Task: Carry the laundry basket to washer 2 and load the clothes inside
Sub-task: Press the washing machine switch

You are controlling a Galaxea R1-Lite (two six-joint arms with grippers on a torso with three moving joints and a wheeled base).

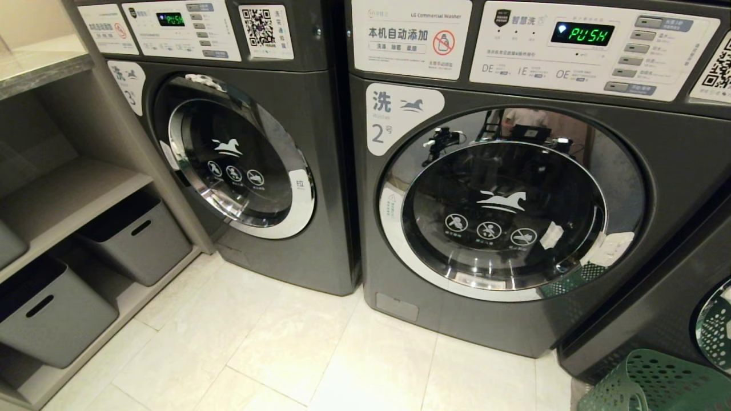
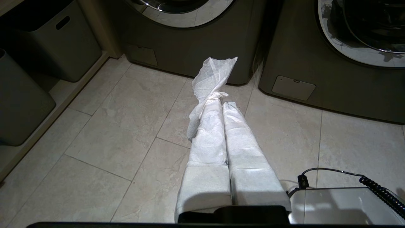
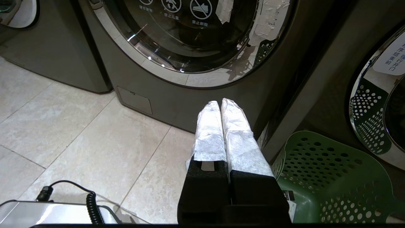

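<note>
Pale floor tiles (image 1: 320, 348) run up to washer 2 (image 1: 514, 319), its round door closed. Left gripper (image 2: 218, 103) and right gripper (image 3: 220, 102) hang low over them, white-wrapped fingers pressed together, holding nothing. Beside the right gripper the laundry basket (image 3: 329, 171) stands near the washer's right corner; I see no laundry in it.

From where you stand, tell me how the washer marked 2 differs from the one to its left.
Washer 2 faces the head camera nearly square, while the left washer is seen at an angle. Washer 2's label reads 2; the left washer's label shows a partly visible number that looks like 3. The green laundry basket sits by washer 2's right side, not by the left washer. Both are dark grey, doors shut, horse logos on the glass, displays reading PUSH.
</note>
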